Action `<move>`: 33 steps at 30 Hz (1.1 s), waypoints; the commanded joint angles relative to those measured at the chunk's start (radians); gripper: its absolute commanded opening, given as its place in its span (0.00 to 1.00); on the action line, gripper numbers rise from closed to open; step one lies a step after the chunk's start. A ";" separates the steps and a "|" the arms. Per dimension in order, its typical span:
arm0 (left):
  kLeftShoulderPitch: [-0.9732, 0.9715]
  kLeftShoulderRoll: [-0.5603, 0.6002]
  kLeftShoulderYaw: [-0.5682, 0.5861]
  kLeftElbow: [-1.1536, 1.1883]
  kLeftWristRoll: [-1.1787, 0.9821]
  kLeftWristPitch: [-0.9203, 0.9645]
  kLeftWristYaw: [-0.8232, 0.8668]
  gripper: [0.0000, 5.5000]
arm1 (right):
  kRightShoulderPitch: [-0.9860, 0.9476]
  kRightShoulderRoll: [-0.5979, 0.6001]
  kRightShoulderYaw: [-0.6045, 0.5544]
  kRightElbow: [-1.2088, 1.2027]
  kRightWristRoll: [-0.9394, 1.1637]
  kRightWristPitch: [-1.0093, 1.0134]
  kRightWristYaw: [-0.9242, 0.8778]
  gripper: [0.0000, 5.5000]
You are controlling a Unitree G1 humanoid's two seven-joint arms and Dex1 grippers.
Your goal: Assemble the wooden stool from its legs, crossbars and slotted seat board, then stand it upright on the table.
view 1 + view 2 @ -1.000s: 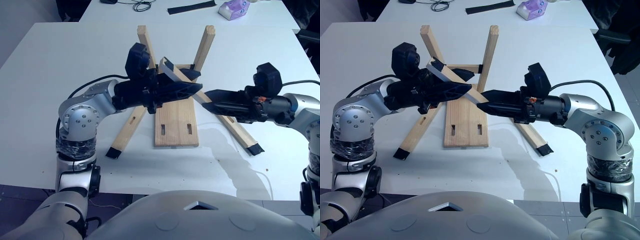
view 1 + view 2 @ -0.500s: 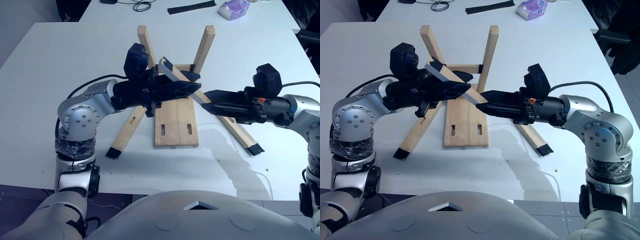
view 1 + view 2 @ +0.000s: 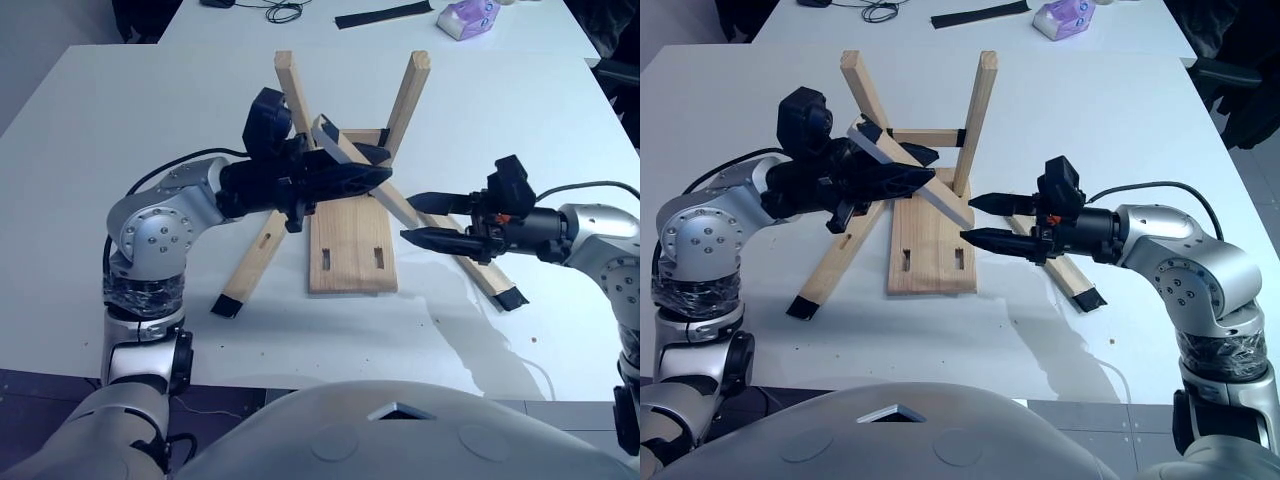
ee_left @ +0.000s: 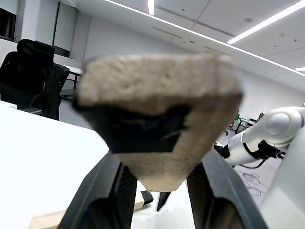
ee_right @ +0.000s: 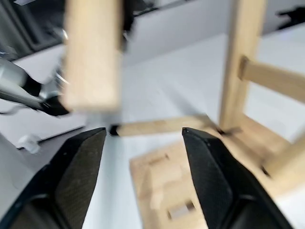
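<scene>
The slotted seat board (image 3: 350, 250) lies flat mid-table. Across its far end rests a frame of two legs (image 3: 408, 90) joined by a crossbar (image 3: 365, 133). My left gripper (image 3: 378, 175) is shut on the raised upper end of a short loose crossbar (image 3: 400, 205), whose other end hangs in the air to the right. In the left wrist view that crossbar's end (image 4: 157, 114) sits between the fingers (image 4: 102, 191). My right gripper (image 3: 407, 216) is open, just right of the crossbar's lower end and apart from it; its fingers (image 5: 81, 162) stand wide in the right wrist view.
A purple tissue pack (image 3: 468, 18), a black strip (image 3: 383, 15) and cables (image 3: 280, 10) lie on the table behind. The white table (image 3: 120, 120) is bare on both sides of the parts and along its front edge.
My right gripper has opened, let go of the crossbar and moved down slightly. My left gripper still holds the crossbar's upper end, shifted slightly.
</scene>
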 commanded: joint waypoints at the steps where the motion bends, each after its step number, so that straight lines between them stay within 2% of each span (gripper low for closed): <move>1: -0.013 0.137 0.013 0.015 0.088 -0.026 -0.097 0.24 | 0.045 -0.012 -0.028 -0.001 -0.039 -0.031 -0.008 0.53; 5: -0.036 0.302 0.042 0.039 0.163 -0.028 -0.188 0.24 | 0.130 -0.002 -0.077 -0.034 -0.045 -0.047 -0.041 0.53; 8: -0.092 0.368 0.036 0.101 0.231 -0.041 -0.203 0.24 | 0.217 0.013 -0.117 -0.077 -0.046 -0.065 -0.072 0.53; 14: -0.101 0.358 0.018 0.235 0.392 -0.280 -0.290 0.24 | 0.344 0.061 -0.171 -0.151 -0.045 -0.088 -0.151 0.53; 21: 0.022 0.426 -0.067 0.376 0.548 -0.659 -0.622 0.24 | 0.393 0.091 -0.187 -0.166 -0.052 -0.104 -0.211 0.53; 27: -0.030 0.428 -0.151 0.501 0.519 -0.822 -0.637 0.24 | 0.402 0.098 -0.177 -0.168 -0.063 -0.100 -0.232 0.53; 33: -0.018 0.494 -0.266 0.567 0.498 -0.974 -0.637 0.24 | 0.408 0.086 -0.177 -0.173 -0.055 -0.087 -0.235 0.53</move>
